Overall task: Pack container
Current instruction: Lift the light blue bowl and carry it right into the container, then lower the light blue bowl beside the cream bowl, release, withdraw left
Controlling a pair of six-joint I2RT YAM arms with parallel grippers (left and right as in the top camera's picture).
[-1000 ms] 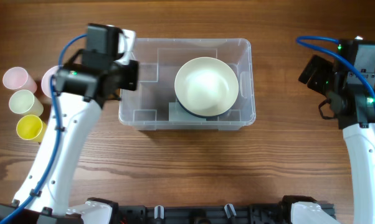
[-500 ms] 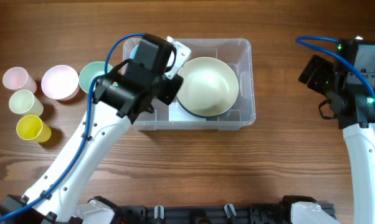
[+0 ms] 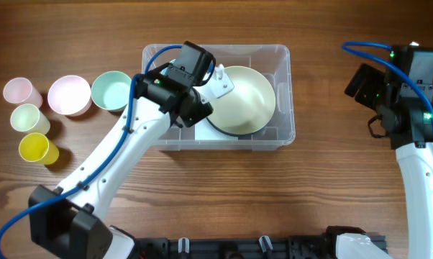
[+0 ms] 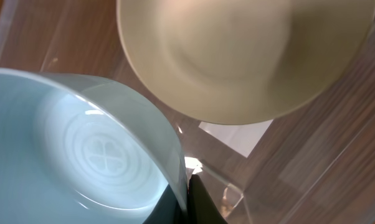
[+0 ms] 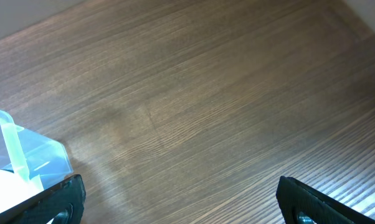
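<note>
So, container (image 3: 288,108): clear plastic bin in the middle of the desk (image 3: 202,194), long side running left to right.
Inside it: a cream bowl (image 3: 242,97) in the right half, sitting on something darker that I can't make out.
Left hand (image 4: 189,200): clamped on the rim of a pale blue bowl (image 4: 94,149), which hangs tilted over the bin's left half, just beside the cream bowl.
What just changed: a second ago that arm was out over the bowls on the left. Now it's swung across with the bowl and is above the bin.
What it means: the carry is basically done, I'd say. What's left is lowering and letting go, maybe nesting it into the cream bowl.
Right hand (image 5: 181,199): fingers wide apart, nothing in them, parked well off to the right.
Left on the desk: mint bowl (image 3: 110,90), pink bowl (image 3: 69,93), three cups (image 3: 26,119).
</note>
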